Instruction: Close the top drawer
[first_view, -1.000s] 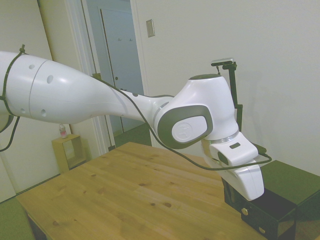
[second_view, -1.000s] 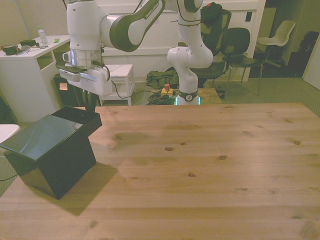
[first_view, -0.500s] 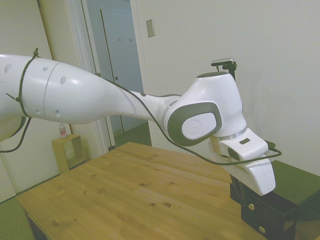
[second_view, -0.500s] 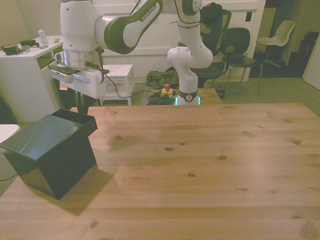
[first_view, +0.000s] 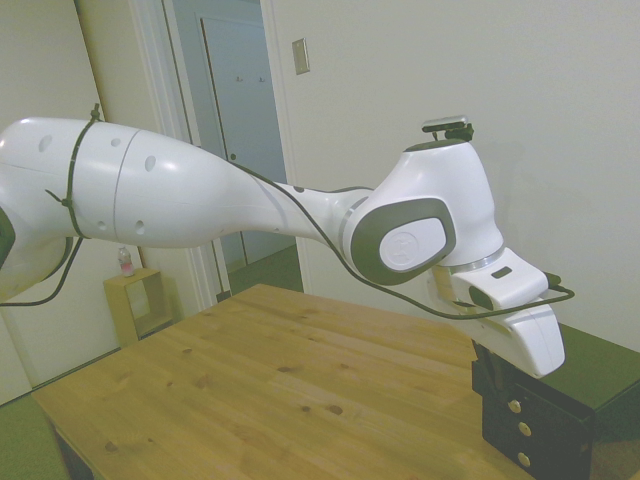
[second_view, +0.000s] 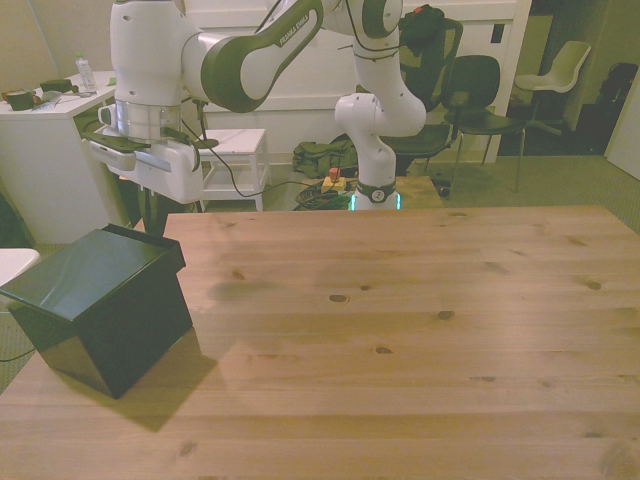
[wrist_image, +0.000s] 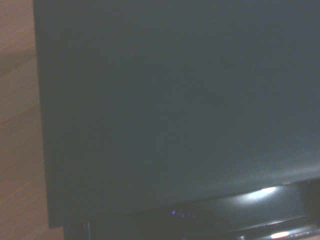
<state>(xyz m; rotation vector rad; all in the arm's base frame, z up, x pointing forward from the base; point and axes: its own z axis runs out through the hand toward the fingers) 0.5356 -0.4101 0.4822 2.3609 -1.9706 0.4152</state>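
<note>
Since a second ago the arm (first_view: 200, 195) has swung further toward the side view's right, and the gripper (first_view: 488, 358) now sits just in front of the chest (first_view: 560, 420) at the bench's (first_view: 280, 370) right end. The top drawer (first_view: 520, 395), which stuck well out a second ago, now lies almost flush with the two lower drawers, its knob (first_view: 514, 406) lined up above theirs. In the front view only a thin lip of the drawer (second_view: 162, 247) still shows past the chest (second_view: 95, 300), which stands at that view's left. The fingers are mostly hidden behind the white hand and the chest, but they are pressed together. The wrist view is blurred: the chest's dark top (wrist_image: 175, 100) fills it, with a strip of bench (wrist_image: 17, 125) alongside.
</note>
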